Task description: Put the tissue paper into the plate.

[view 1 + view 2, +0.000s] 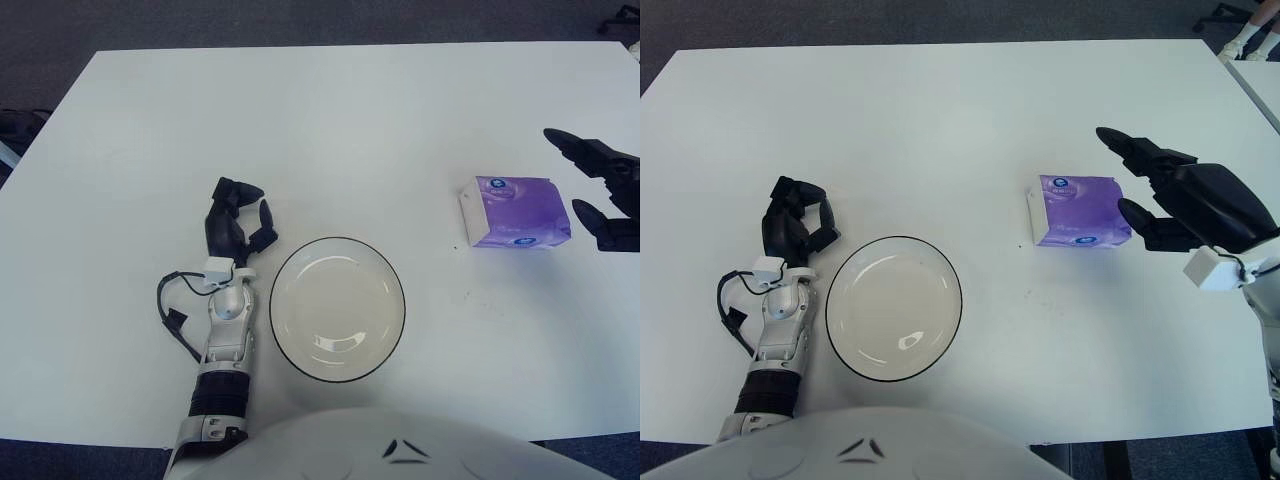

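A purple tissue pack [1077, 211] with a white left end lies flat on the white table [320, 120], to the right of the plate. The white plate [337, 308] with a dark rim sits near the front middle, with nothing in it. My right hand [1140, 185] hovers just right of the pack, fingers spread; one finger reaches over the pack's far right corner, the thumb is by its near right corner. It holds nothing. My left hand [236, 226] shows left of the plate, fingers curled and holding nothing.
A black cable [176, 310] loops beside the left wrist. The table's front edge runs close below the plate. Dark carpet [300, 20] lies beyond the far edge.
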{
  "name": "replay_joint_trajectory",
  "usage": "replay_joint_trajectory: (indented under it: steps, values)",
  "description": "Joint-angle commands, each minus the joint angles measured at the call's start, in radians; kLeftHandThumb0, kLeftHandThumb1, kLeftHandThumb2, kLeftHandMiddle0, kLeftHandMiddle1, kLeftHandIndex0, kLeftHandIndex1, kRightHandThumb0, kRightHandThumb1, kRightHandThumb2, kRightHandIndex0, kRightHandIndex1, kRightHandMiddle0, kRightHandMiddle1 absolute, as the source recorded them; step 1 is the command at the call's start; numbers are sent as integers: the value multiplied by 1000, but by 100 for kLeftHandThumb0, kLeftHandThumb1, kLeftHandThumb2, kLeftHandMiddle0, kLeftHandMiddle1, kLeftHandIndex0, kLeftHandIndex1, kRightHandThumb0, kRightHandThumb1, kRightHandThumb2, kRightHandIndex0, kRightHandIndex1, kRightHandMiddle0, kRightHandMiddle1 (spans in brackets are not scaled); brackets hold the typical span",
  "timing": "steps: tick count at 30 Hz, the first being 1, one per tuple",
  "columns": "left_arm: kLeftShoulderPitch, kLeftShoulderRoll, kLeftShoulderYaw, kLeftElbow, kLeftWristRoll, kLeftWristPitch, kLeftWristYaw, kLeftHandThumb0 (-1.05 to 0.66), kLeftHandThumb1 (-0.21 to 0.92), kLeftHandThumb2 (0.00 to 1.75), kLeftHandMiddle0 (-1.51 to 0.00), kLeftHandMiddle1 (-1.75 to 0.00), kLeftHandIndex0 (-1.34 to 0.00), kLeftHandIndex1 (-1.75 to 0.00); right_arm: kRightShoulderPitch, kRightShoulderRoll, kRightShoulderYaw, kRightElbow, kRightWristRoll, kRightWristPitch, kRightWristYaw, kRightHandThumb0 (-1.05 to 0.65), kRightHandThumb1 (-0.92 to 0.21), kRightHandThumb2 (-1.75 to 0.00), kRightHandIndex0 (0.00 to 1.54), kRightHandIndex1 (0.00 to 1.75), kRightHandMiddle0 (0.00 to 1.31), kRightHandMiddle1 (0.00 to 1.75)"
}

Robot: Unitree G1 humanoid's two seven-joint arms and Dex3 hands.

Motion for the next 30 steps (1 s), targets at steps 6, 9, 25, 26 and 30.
replay_joint_trajectory:
  steps: [6, 9, 25, 26, 30]
  values:
    - [59, -7, 6, 88, -20, 13, -17, -42, 50, 110, -84, -175, -46, -175, 50, 23, 30, -173, 87, -102, 43, -75, -92, -108, 0, 2, 0, 1]
    - [60, -7, 5, 87, -20, 12, -16, -42, 50, 110, -84, -175, -46, -175, -41, -138, 23, -206, 264, 7, 198, -86, -92, -97, 0, 1, 0, 0]
    - [68, -12, 8, 90, -14, -3, -4, -42, 49, 111, -83, -175, -47, -175, -252, -271, 210, -29, 281, -170, 386, -97, -92, -64, 0, 0, 0, 0]
    - [69, -12, 8, 88, -12, -2, -2, -43, 49, 111, -83, -175, -47, -175, -260, -268, 217, -19, 280, -187, 385, -97, -92, -65, 0, 0, 0, 0]
    - [73, -10, 5, 79, -1, 12, 5, -43, 49, 111, -84, -175, -47, -175, -307, -275, 267, 9, 278, -223, 399, -99, -92, -68, 0, 0, 0, 0]
